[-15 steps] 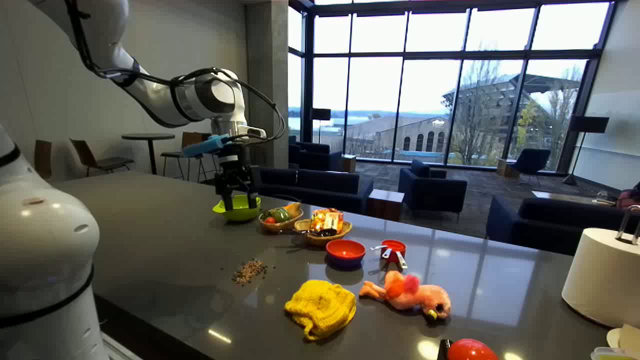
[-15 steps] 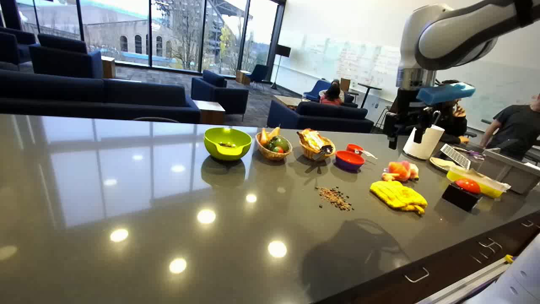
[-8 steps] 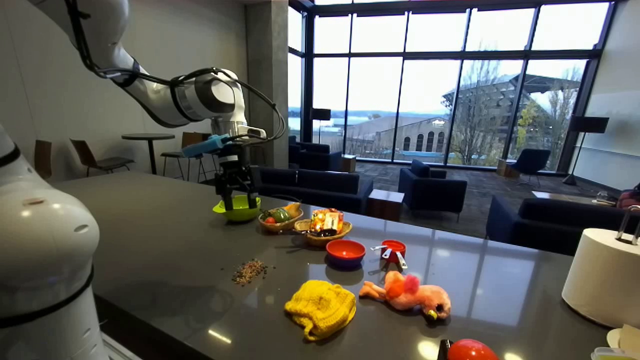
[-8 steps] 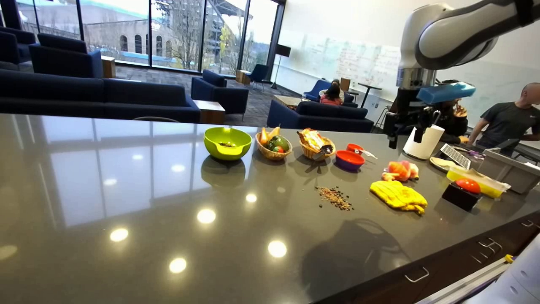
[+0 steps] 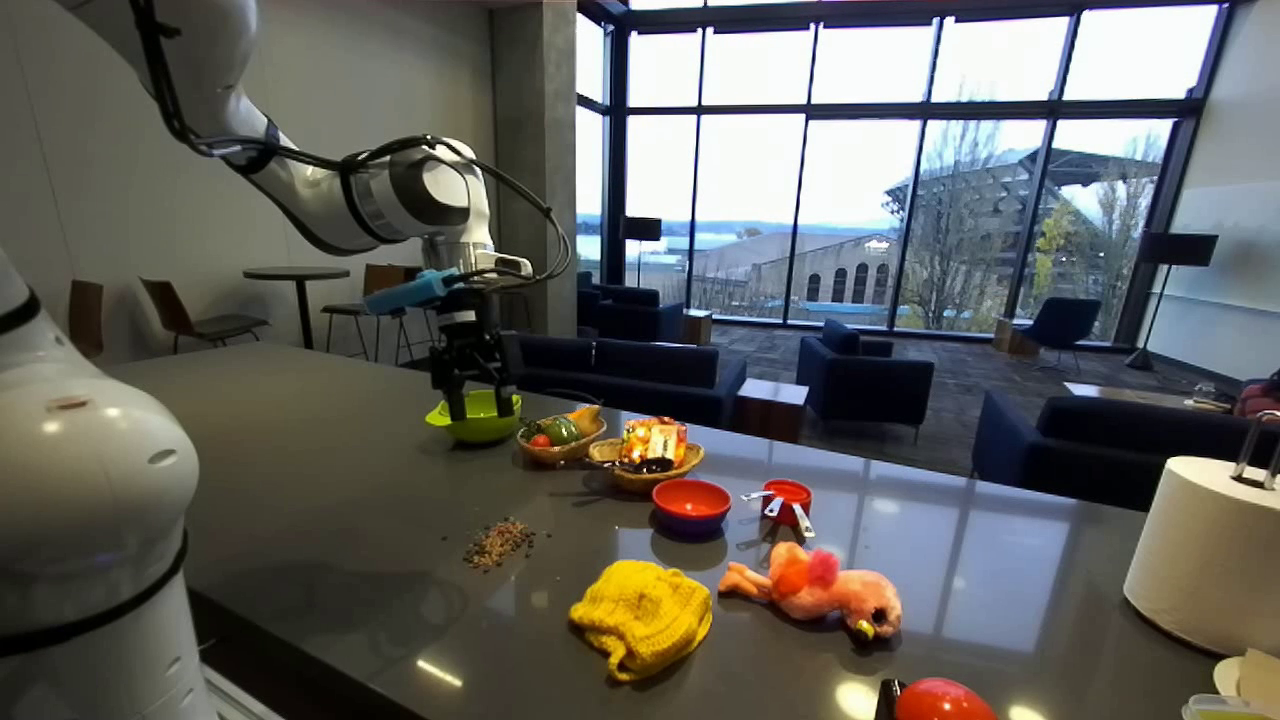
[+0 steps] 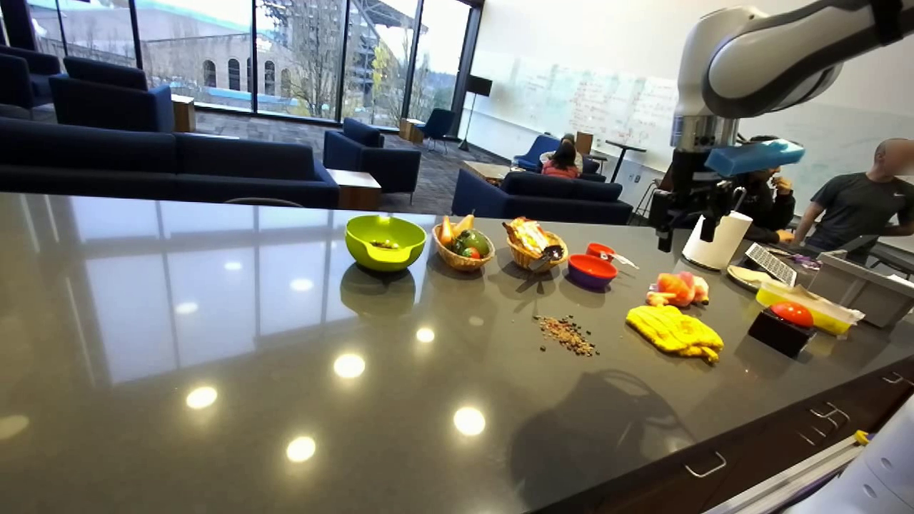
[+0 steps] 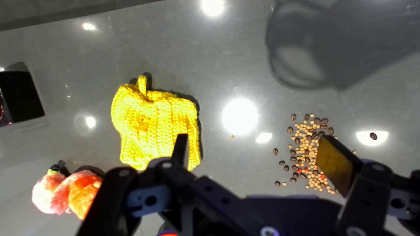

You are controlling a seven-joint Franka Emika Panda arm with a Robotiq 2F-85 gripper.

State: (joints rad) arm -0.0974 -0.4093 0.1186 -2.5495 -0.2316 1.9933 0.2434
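My gripper (image 7: 257, 147) is open and empty, held above the grey counter. Its fingers also show in both exterior views (image 5: 482, 400) (image 6: 687, 232). In the wrist view, one finger overlaps a yellow knitted cloth (image 7: 154, 121) and the other overlaps a scattered pile of coffee beans and small tan balls (image 7: 306, 144), with a few red bits. The cloth (image 5: 640, 615) (image 6: 675, 332) and pile (image 5: 500, 543) (image 6: 568, 335) lie on the counter in both exterior views. A pink plush flamingo (image 5: 830, 590) lies beside the cloth. A red bowl (image 5: 692, 505), purple outside, stands behind them.
A green bowl (image 6: 385, 246), a basket of fruit and vegetables (image 6: 463, 250), a basket holding a package (image 6: 537, 250) and red measuring cups (image 5: 787, 500) line the far side. A paper towel roll (image 5: 1210, 550), a red-button box (image 6: 784, 330) and a grey bin (image 6: 867, 289) stand at one end.
The arm, gripper and things on the counter have not visibly moved. In an exterior view, a person in the background at the right has shifted, and the head now shows.
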